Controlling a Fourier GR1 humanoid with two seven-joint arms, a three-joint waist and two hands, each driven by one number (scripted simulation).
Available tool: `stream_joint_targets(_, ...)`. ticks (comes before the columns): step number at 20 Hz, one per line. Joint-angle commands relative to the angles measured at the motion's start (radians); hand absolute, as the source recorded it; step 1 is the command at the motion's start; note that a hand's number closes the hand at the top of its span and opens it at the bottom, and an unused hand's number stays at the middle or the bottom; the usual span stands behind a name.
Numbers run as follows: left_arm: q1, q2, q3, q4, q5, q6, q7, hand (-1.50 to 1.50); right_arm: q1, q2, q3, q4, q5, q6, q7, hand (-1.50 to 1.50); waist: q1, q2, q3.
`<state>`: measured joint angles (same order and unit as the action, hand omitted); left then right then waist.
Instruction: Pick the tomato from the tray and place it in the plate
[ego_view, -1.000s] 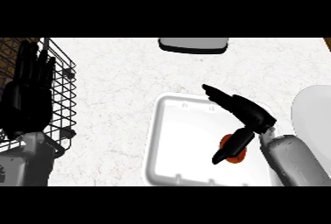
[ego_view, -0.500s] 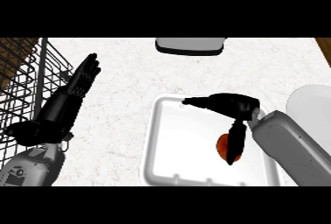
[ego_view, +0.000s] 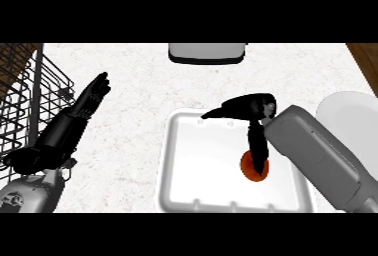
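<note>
On the pale speckled surface, the right robot hand bends down over the white tray, one finger over the tomato; whether the hand grips it cannot be told. The left robot hand lies flat, fingers straight, beside a wire rack.

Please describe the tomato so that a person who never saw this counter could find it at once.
Start at the white tray in the middle of the pale counter. The tomato lies toward the tray's right side, under the right hand, whose finger reaches down over it. It is the only red thing here.
</note>
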<state>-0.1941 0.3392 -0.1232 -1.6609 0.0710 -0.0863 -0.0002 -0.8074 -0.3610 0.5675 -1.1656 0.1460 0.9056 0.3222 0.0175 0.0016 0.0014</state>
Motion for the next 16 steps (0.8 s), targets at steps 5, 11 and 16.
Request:
stream_joint_targets(5, 0.052, -0.02, -0.01, 0.012, -0.023, -0.01, -0.029, 0.0, -0.127, 0.028, -0.026, 0.129, -0.093, 0.263, 0.191, -1.5, -0.008, -0.002, -0.002)
stream_joint_targets(11, 0.018, -0.004, 0.049, 0.051, 0.0, -0.056, -0.051, 0.0, -0.201, 0.044, -0.071, 0.227, -0.037, 0.259, 0.216, -1.5, -0.007, 0.0, -0.002)
stream_joint_targets(16, 0.038, -0.014, 0.031, -0.013, -0.045, -0.04, -0.015, 0.0, -0.231, 0.057, -0.096, 0.351, 0.043, 0.218, 0.122, -1.5, 0.005, 0.004, -0.001)
